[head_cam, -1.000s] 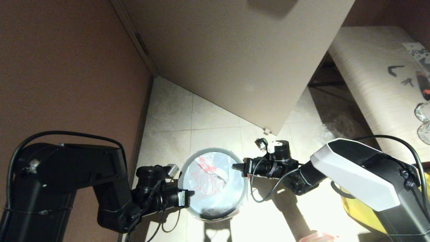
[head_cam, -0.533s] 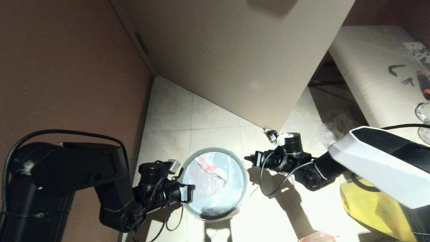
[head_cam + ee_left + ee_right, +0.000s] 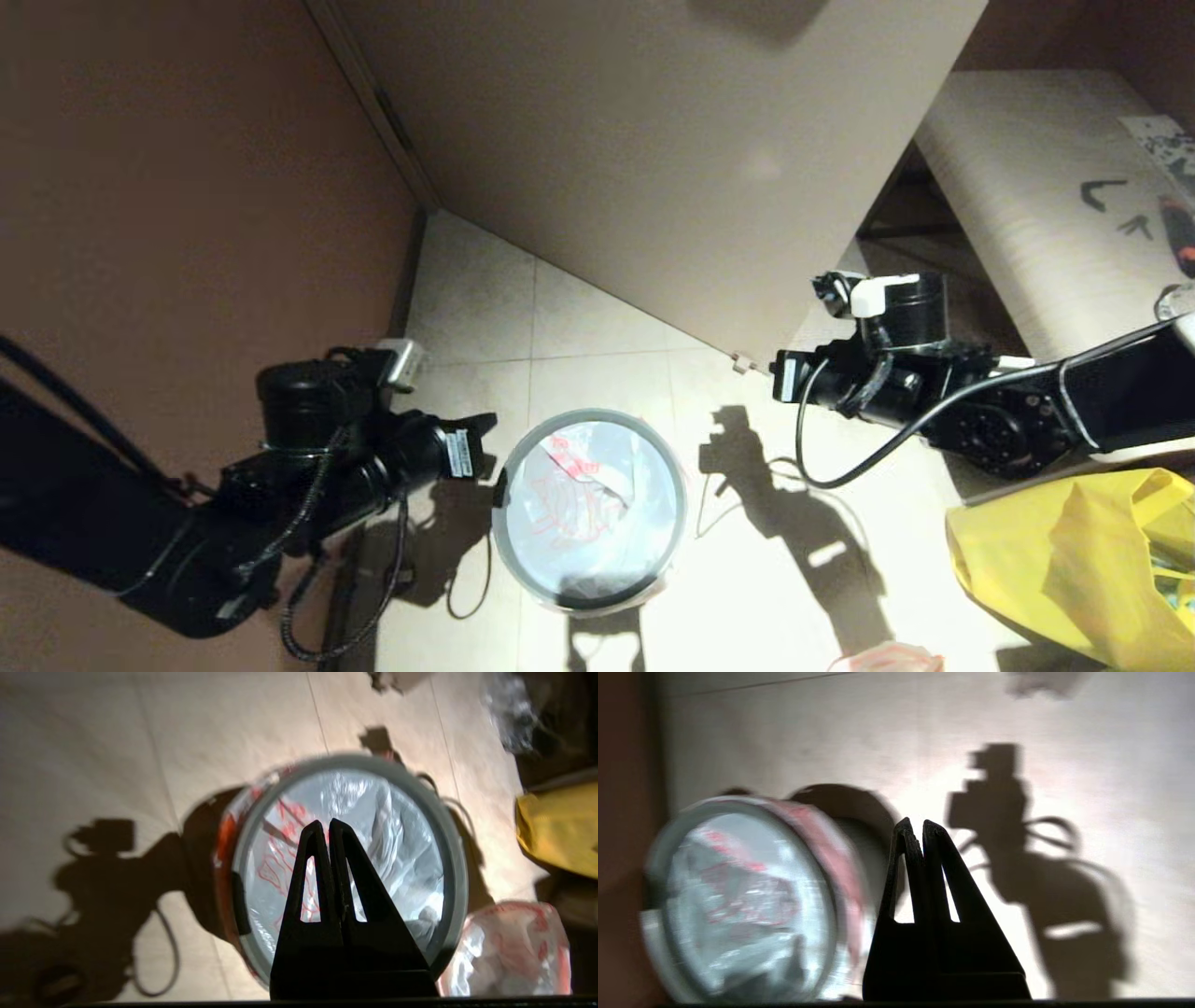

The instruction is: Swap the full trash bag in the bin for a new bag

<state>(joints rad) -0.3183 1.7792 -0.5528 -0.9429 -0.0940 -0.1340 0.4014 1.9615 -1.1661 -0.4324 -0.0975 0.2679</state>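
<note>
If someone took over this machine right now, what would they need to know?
Left pincer: shut, empty, raised beside the bin.
Right pincer: shut, empty, raised off to the bin's other side.
New bag: lining the bin, grey ring on the rim.
Full bag: on the floor next to the bin.
Done: the swap looks complete.
Left: probably nothing but parking the arms.

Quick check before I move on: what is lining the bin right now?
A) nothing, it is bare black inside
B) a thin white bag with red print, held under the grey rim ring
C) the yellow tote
B: the bin shows the new bag spread inside, its edge under the grey rim ring.
</note>
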